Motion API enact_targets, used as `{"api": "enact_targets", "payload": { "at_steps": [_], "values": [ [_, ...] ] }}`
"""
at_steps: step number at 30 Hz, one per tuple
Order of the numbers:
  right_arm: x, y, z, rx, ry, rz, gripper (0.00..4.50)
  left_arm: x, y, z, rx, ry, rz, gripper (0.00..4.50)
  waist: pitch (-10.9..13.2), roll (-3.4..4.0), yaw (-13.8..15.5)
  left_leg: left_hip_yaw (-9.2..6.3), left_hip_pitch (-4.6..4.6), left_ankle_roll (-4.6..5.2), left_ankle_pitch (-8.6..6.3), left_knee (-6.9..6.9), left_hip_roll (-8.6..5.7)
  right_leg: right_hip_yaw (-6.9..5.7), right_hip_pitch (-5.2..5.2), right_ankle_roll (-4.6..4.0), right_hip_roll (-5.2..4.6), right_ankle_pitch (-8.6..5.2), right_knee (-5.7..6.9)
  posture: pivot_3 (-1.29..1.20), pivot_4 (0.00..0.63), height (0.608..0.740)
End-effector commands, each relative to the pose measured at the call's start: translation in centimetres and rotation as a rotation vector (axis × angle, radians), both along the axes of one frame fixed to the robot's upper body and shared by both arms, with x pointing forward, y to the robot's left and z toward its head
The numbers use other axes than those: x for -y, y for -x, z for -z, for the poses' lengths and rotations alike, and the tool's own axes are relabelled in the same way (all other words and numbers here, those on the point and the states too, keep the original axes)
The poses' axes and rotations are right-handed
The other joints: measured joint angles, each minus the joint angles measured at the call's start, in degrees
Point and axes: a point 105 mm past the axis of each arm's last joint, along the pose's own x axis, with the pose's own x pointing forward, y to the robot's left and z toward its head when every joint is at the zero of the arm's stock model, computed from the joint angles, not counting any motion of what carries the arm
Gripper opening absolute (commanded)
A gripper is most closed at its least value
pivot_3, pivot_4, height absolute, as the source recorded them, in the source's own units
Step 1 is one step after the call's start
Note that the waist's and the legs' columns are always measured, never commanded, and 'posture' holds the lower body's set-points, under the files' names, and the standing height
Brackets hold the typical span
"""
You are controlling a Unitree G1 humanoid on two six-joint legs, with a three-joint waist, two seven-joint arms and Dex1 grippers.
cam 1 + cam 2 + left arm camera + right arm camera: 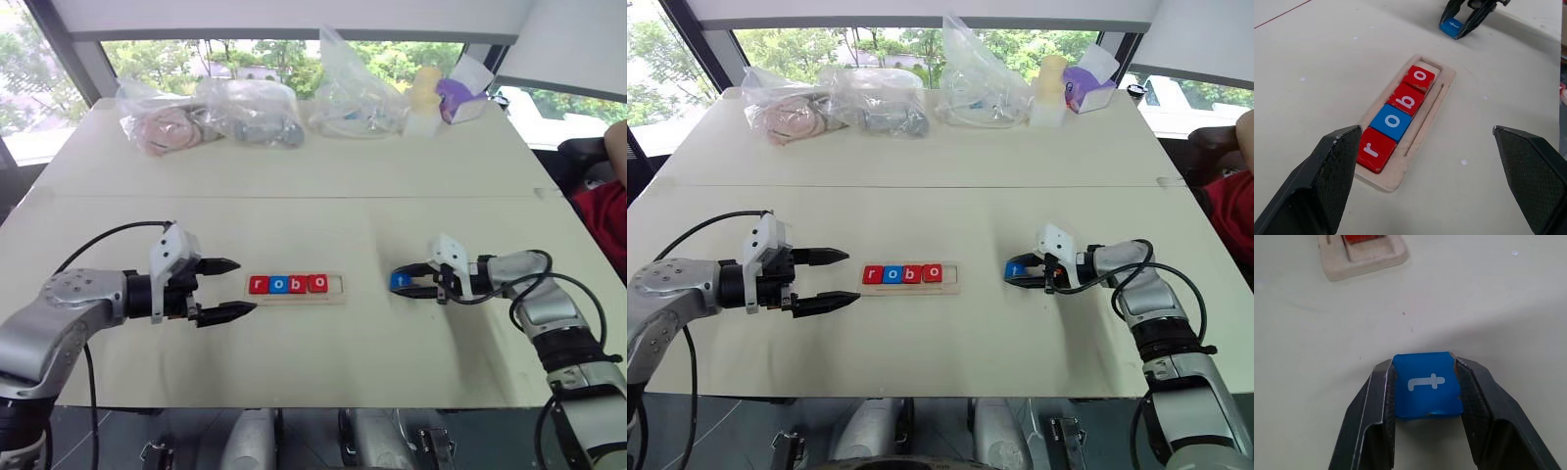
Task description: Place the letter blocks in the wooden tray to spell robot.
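arms: silver-grey metal shells, black joints
cables: black, looping beside each forearm
wrist mounts: white blocks
fingers point(1327, 176): black, tapered, fine textured inner pads

Wooden tray point(337, 289) holds 4 letter blocks point(288, 284) reading "robo"; blue t block point(1426, 384) apart

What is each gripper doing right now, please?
Left gripper: open, holding nothing, beside the wooden tray.
Right gripper: shut on the blue t block.
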Motion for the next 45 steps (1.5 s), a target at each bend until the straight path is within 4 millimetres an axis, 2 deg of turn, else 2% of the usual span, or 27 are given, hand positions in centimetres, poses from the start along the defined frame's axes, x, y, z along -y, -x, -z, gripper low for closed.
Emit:
{"api": "enact_targets", "payload": {
  "at_steps": [1, 2, 5, 11, 25, 45],
  "values": [
    [-3.9, -0.4, -4.1, 0.083, -0.079, -0.086, 1.21, 0.4, 0.4, -0.8, 0.031, -0.015, 0.043, 4.5, 0.03, 0.04, -0.06, 0.0, 0.0, 0.0, 0.0, -0.01, 0.0, 0.0, -0.05, 0.0, 0.0, 0.0, 0.06, 0.0, 0.15, 0.735],
    [-5.0, -0.3, -4.2, 0.086, -0.063, -0.12, 1.21, 0.6, 0.5, -0.8, 0.03, -0.021, 0.054, 4.5, 0.03, 0.05, 0.0, -0.01, 0.0, -0.01, 0.01, 0.0, 0.0, 0.0, -0.07, 0.0, 0.01, 0.0, 0.11, 0.0, 0.15, 0.735],
    [-6.7, 0.0, -3.7, 0.077, -0.012, -0.181, 1.21, 1.0, 0.6, -0.8, 0.037, -0.025, 0.067, 4.5, 0.02, 0.03, 0.35, -0.05, -0.01, -0.02, 0.01, 0.0, -0.01, -0.03, -0.07, -0.01, 0.06, -0.01, 0.12, 0.0, 0.15, 0.735],
    [-8.1, -0.2, -2.7, 0.063, 0.064, -0.224, 1.21, 1.5, 0.7, -0.6, 0.045, -0.009, 0.056, 4.5, 0.02, 0.02, 0.57, -0.02, -0.12, -0.02, 0.01, 0.0, -0.17, -0.06, -0.08, 0.01, -0.09, 0.0, 0.0, 0.0, 0.15, 0.735],
    [-8.5, -0.7, -1.0, 0.05, 0.112, -0.232, 1.21, 1.6, 0.7, -0.2, 0.042, 0.025, 0.016, 4.5, 0.02, 0.02, 0.37, -0.04, -0.06, -0.02, 0.01, -0.01, -0.08, -0.06, -0.09, 0.01, -0.01, 0.0, 0.08, 0.0, 0.15, 0.735],
    [-10.1, -0.3, -1.1, 0.062, 0.058, -0.242, 1.21, 1.4, 0.5, 0.2, 0.049, 0.02, -0.011, 4.5, 0.02, 0.02, 0.31, -0.04, -0.06, -0.02, 0.01, -0.01, -0.08, -0.06, -0.1, 0.01, -0.01, 0.01, 0.09, 0.0, 0.15, 0.735]
  ]
}}
